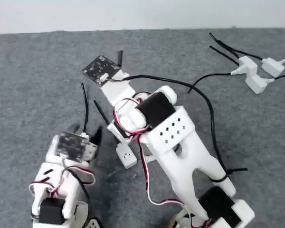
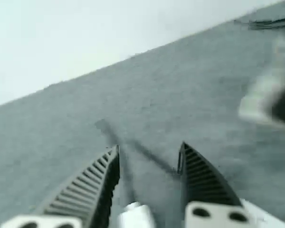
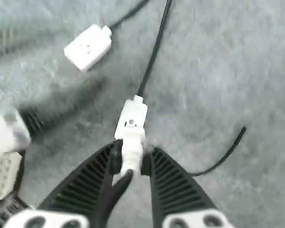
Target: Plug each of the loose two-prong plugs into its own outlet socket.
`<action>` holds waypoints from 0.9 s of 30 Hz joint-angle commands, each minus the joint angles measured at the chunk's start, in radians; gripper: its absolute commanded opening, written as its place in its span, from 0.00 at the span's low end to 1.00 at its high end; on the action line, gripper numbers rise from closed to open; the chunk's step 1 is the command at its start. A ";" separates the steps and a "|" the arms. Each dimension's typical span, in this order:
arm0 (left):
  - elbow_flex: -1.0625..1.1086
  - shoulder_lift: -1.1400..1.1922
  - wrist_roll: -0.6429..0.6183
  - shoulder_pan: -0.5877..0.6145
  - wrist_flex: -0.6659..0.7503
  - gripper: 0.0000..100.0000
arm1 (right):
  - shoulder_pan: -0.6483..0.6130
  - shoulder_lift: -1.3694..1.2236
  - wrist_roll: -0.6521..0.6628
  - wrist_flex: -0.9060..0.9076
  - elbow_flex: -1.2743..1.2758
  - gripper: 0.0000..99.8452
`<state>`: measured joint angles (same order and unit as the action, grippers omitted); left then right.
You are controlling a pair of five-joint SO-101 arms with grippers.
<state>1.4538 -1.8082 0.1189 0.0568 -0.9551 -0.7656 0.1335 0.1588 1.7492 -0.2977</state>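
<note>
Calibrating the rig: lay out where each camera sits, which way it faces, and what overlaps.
High view: fixed above the table, looking down on both arms.
Left wrist view: on left arm, faces across the table to the wall; left gripper open.
Right wrist view: on right arm, looks down; right gripper shut on white plug.
Shared: high and right wrist views both show the loose socket.

Lab tabletop; grey felt (image 1: 33, 71), white wall (image 1: 133, 14)
</note>
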 commanded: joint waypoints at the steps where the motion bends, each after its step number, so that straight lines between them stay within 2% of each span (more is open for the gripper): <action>1: -0.008 -0.012 0.011 0.123 0.005 0.20 | 0.018 -0.010 0.064 0.018 -0.046 0.01; 5: -0.007 -0.012 0.009 0.193 0.005 0.20 | 0.018 -0.071 0.192 0.018 -0.046 0.01; 10: -0.007 -0.012 0.005 0.207 0.003 0.20 | 0.015 -0.231 0.399 0.036 -0.046 0.01; 15: -0.007 -0.012 0.005 0.213 0.003 0.20 | 0.024 -0.348 0.413 0.045 -0.046 0.01; 18: -0.005 -0.014 0.005 0.265 0.023 0.20 | 0.021 -0.352 0.433 0.021 -0.046 0.01; 22: 0.024 -0.014 0.005 0.304 0.091 0.20 | 0.001 -0.338 0.562 -0.048 -0.046 0.01; 27: 0.035 -0.014 0.005 0.305 0.112 0.20 | -0.024 -0.323 0.631 -0.200 0.054 0.01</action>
<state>1.4968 -1.8082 0.1189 0.3544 -0.8769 -0.7718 -0.2332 0.7480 1.6433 -0.2808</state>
